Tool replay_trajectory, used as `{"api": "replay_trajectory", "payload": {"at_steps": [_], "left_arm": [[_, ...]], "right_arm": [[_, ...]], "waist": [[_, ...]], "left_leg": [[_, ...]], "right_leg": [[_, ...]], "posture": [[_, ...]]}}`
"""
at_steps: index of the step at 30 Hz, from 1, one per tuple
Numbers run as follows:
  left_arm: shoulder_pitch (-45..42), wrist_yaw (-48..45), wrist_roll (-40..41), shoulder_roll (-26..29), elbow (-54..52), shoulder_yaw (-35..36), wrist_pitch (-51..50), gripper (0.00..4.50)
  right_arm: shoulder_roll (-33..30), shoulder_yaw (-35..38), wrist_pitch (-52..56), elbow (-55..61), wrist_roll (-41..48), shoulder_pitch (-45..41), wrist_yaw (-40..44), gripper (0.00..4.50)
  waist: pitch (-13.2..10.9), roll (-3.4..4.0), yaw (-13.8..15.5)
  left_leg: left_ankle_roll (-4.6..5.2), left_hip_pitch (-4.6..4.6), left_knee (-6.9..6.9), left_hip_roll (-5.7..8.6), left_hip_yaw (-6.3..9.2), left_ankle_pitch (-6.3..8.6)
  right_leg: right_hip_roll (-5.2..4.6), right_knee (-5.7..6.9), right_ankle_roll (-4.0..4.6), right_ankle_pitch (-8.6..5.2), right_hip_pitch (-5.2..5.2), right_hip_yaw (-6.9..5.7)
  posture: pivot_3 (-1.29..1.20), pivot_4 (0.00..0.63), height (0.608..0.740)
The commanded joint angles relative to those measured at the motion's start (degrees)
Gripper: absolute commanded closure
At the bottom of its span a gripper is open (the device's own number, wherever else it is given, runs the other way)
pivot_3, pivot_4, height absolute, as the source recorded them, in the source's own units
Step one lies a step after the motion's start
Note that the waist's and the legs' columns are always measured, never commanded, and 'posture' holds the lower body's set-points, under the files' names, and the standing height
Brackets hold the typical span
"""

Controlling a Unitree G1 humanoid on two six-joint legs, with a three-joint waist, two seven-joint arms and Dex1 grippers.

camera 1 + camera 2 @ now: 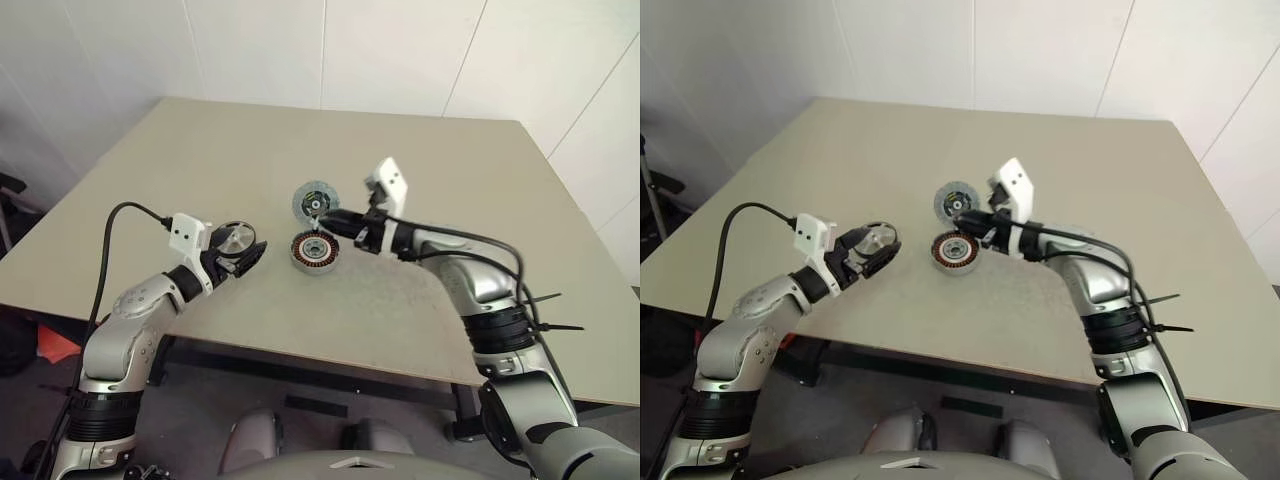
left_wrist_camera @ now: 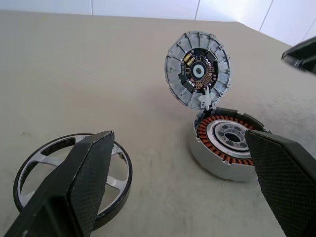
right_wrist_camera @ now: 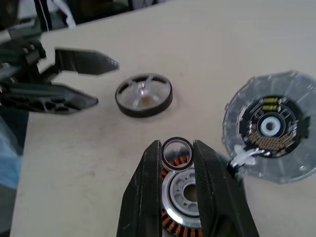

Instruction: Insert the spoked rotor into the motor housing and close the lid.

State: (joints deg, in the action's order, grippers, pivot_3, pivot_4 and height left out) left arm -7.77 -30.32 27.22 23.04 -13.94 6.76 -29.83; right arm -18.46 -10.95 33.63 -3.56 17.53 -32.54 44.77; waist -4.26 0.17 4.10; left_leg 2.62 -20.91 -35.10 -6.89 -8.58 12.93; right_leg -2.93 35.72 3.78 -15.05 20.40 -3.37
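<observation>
The right claw [image 3: 177, 148] is nearly closed, pinching a small dark ring [image 3: 177, 153] between its fingertips, just above the housing [image 1: 314, 250]. The left claw [image 2: 182, 163] stands wide open and holds nothing; the rotor [image 1: 237, 238] lies on the table [image 1: 420, 190] just beside its far finger, left of the housing. The lid [image 1: 314, 201] stands tilted up just beyond the housing, its white tab at the housing's far rim, so the copper windings are uncovered. Bare tabletop lies on all sides; the rotor and left claw sit near the table's near-left edge.
</observation>
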Motion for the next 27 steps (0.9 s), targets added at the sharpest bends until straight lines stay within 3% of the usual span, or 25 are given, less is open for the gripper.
{"api": "replay_trajectory", "payload": {"at_steps": [1, 8, 27], "left_arm": [[-0.6, 0.2, -0.2, 0.0, -1.3, 0.3, 1.0, 0.0], [0.1, 0.6, -0.2, 0.1, -2.2, 0.7, 0.9, 0.0], [0.9, 1.3, -0.3, -0.9, -3.1, -0.3, 0.8, 0.0]], "right_arm": [[0.9, -2.6, -3.2, -3.1, -4.0, -2.3, -1.0, 3.86], [2.1, -7.4, -9.3, -11.1, -11.1, -3.2, -1.3, 3.86], [3.3, -5.9, -13.4, -17.5, -13.7, -5.2, -1.3, 3.86]], "waist": [[0.0, 0.0, 0.0], [0.0, 0.0, -0.1], [0.0, 0.0, -0.2]], "left_leg": [[-0.02, 0.0, 0.0, 0.0, 0.0, -0.01], [-0.05, 0.01, 0.01, 0.0, 0.0, -0.02], [-0.06, 0.02, 0.01, -0.01, 0.0, -0.03]], "right_leg": [[0.0, 0.01, 0.0, 0.0, 0.01, 0.0], [0.0, 0.02, 0.0, 0.0, 0.01, 0.0], [0.01, 0.06, 0.01, 0.0, 0.01, 0.0]], "posture": [[0.0, 0.0, 0.74], [0.0, 0.0, 0.74], [0.0, 0.0, 0.74]]}}
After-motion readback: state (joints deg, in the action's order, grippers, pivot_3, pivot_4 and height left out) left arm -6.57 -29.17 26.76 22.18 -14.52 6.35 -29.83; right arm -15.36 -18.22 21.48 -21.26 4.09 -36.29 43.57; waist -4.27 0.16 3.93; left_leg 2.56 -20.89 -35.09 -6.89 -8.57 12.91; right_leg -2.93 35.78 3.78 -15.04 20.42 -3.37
